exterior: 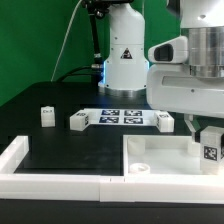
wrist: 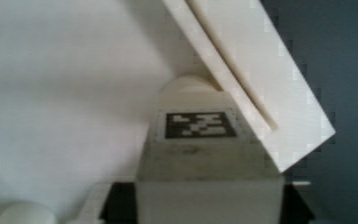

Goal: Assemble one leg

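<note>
Leg [exterior: 208, 151] pinched in the gripper [exterior: 208, 140], tag facing outward, hanging upright over the far-right part of the tabletop [exterior: 160, 152] at the exterior view's right; claw pressed together on the leg's sides, judging by the dark fingers [wrist: 105, 203] flanking its body in the wrist view. Not possible to tell from either picture whether the leg's foot is touching the tabletop or just above it.

Risks from here, as judgement only:
- Snagging on the tabletop's raised wall [wrist: 247, 70], which runs just beside the leg; would come from a small sideways drift during the descent.
- Missing the mount, or cross-threading, if lowered with any tilt; nothing visible to confirm the leg's stem lines up with a hole.
- Slipping or twisting inside the grip, since smooth plastic held only by two narrow pads could turn when pressed or rotated.

Differences between views:
- Exterior view only: the wider layout, with three spare legs [exterior: 80, 121] lying well apart on the dark table beside the marker board [exterior: 122, 116], and the place of a small round boss [exterior: 140, 170] near the tabletop's left corner, far from the held leg.
- Wrist view only: the closeness of leg [wrist: 202, 140] to wall, the tag's pattern read straight on, and the gripper [wrist: 202, 200] centred on the leg; no spare legs, no marker board, but a round boss in sight
</note>
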Tool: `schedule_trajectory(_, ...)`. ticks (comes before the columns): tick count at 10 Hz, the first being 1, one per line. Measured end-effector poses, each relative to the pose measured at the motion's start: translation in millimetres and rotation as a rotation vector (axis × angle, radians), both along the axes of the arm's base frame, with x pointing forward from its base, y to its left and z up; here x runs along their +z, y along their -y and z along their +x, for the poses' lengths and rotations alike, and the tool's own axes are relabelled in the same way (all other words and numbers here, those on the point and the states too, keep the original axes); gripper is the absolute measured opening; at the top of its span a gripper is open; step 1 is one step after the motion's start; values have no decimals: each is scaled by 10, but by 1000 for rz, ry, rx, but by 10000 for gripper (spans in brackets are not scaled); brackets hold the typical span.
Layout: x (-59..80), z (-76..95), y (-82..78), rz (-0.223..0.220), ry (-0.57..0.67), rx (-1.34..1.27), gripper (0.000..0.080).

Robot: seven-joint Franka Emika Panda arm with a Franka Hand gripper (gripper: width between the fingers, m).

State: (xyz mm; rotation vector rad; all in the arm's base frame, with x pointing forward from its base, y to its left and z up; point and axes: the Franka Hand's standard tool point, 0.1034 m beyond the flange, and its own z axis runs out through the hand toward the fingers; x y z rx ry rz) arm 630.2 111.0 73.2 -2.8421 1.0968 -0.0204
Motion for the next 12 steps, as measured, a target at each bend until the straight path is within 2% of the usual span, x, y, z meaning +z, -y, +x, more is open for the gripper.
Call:
schedule_trajectory(3, -4, -20, -16, 27, -41, -440, 290)
schedule_trajectory(6, -11, -33, -23, 98, -96, -828, 291)
schedule_trajectory(7, -11, -31, -31, 108, -111, -943, 291)
schedule_trajectory(11, -2, -25, -35, 115, -135, -1161, 291)
schedule_trajectory(12, -9, -29, -40, 116, -140, -1197, 347)
